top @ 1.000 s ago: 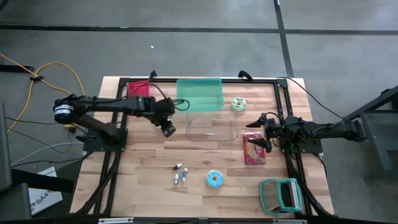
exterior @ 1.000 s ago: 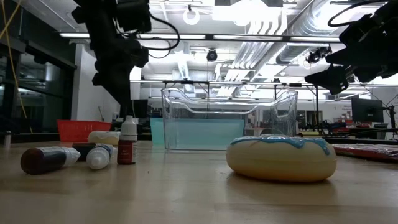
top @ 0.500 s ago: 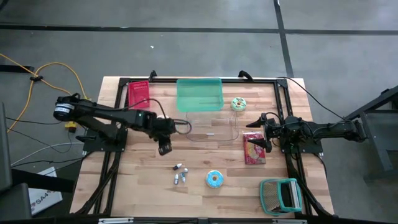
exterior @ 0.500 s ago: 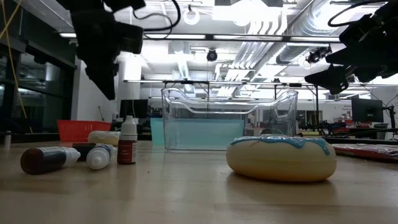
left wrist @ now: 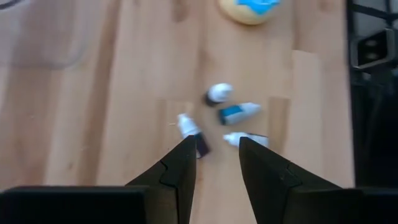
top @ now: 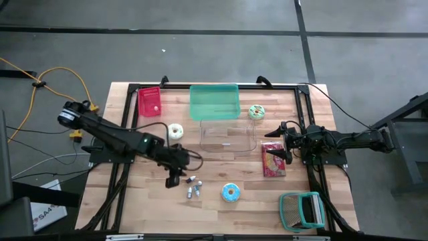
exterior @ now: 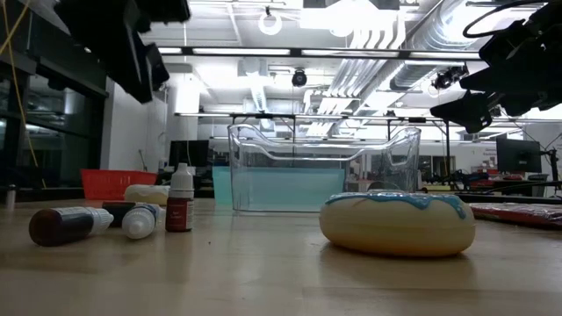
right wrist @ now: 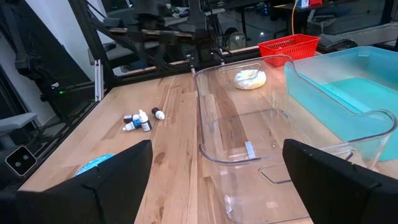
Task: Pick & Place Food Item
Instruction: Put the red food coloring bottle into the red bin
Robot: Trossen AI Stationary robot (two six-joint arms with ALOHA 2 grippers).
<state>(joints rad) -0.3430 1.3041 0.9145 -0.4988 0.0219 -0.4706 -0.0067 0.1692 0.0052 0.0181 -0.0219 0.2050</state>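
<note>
Bright overhead ceiling lights; left wrist view blurred.

My table (top: pixel 154 201): pale wood planks | on it: clear bin (top: pixel 227 137), teal bin (top: pixel 214 102), red basket (top: pixel 148 102), cream donut (top: pixel 175 130), blue-iced donut (top: pixel 230 193), green-iced donut (top: pixel 256 112), small bottles (top: pixel 193 187), red packet (top: pixel 273 159), teal rack (top: pixel 301 210)
</note>
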